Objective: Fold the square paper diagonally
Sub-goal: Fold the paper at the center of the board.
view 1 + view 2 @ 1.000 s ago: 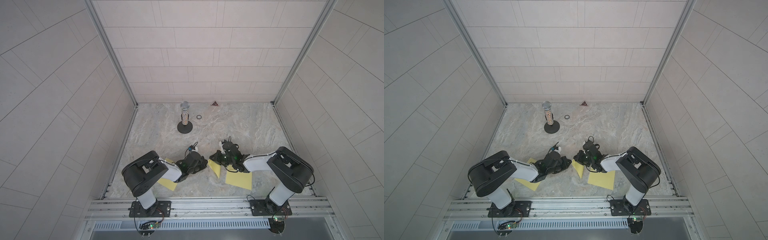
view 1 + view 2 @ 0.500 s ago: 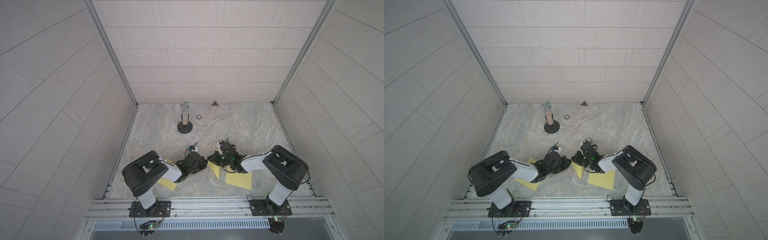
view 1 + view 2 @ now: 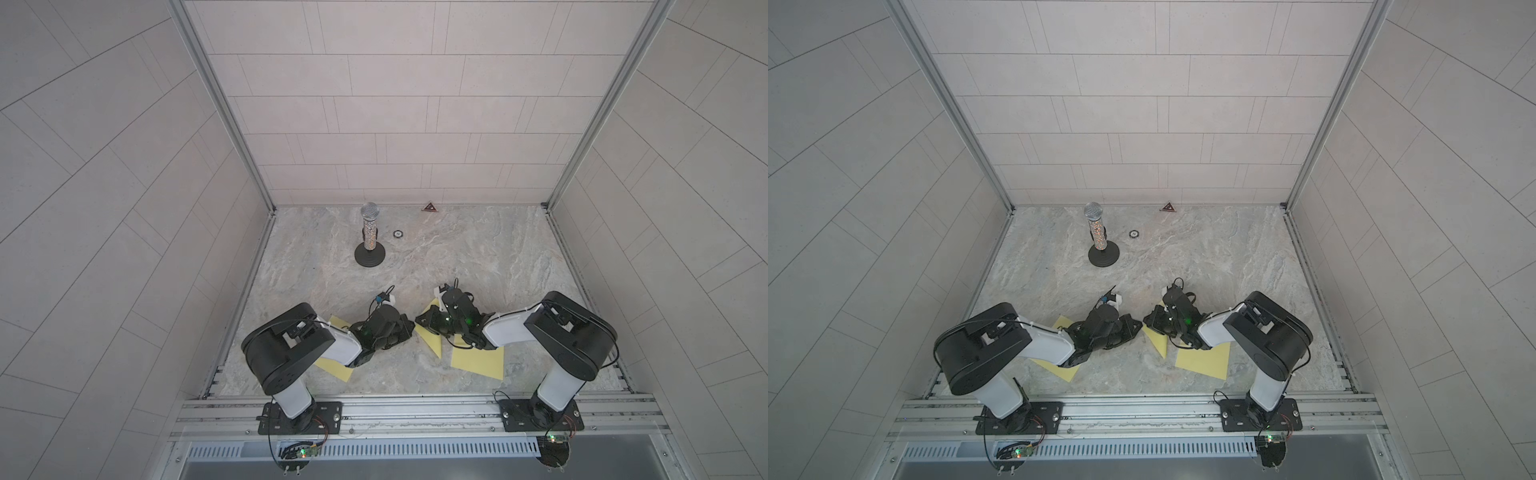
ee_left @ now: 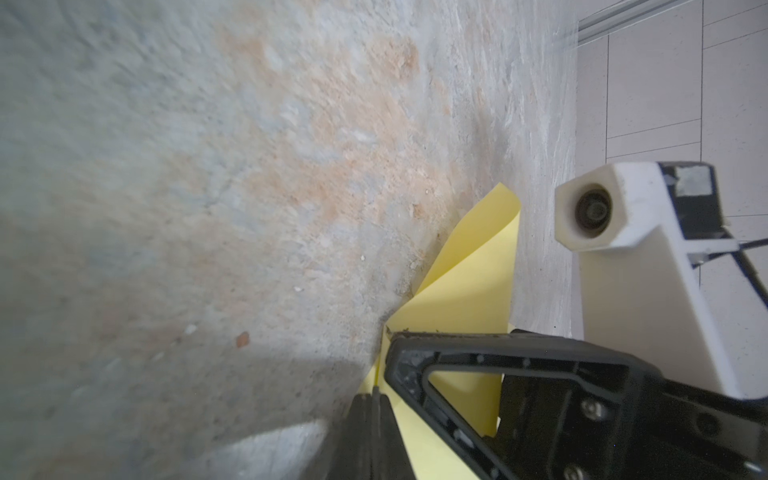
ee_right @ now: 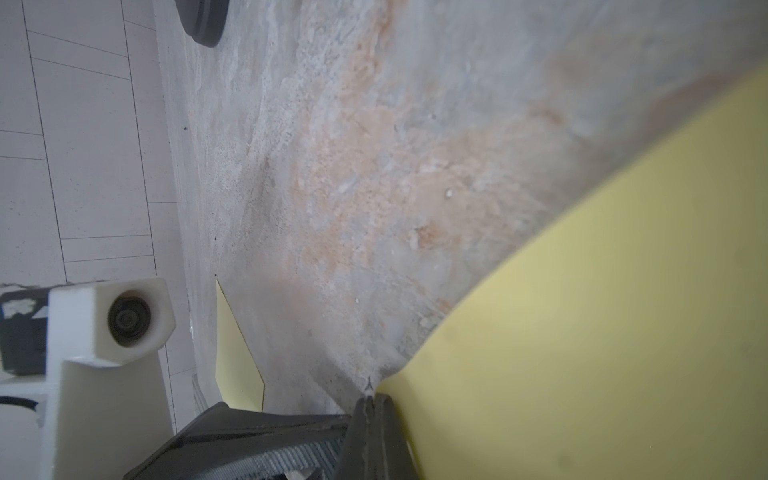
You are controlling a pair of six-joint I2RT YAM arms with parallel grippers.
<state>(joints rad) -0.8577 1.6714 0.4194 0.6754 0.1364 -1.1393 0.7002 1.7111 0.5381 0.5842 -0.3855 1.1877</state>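
Both top views show the yellow paper (image 3: 432, 343) (image 3: 1158, 344) as a narrow triangle on the marbled, stone-look worktop (image 3: 478, 257). It lies between the two arms, long axis running back to front, sharp tip toward the front rail. Both wrist views reveal part of it curling up off the surface. The left claw (image 4: 374, 395) and right claw (image 5: 371, 401) meet nearly tip to tip over it, each with jaws pressed together. Paper touches both tips, but whether it is pinched I cannot tell. The top views also show a flat yellow sheet (image 3: 478, 359) beneath the right arm, a second yellow sheet (image 3: 332, 365) beneath the left, and a glittery microphone (image 3: 369, 232) on a round black base.
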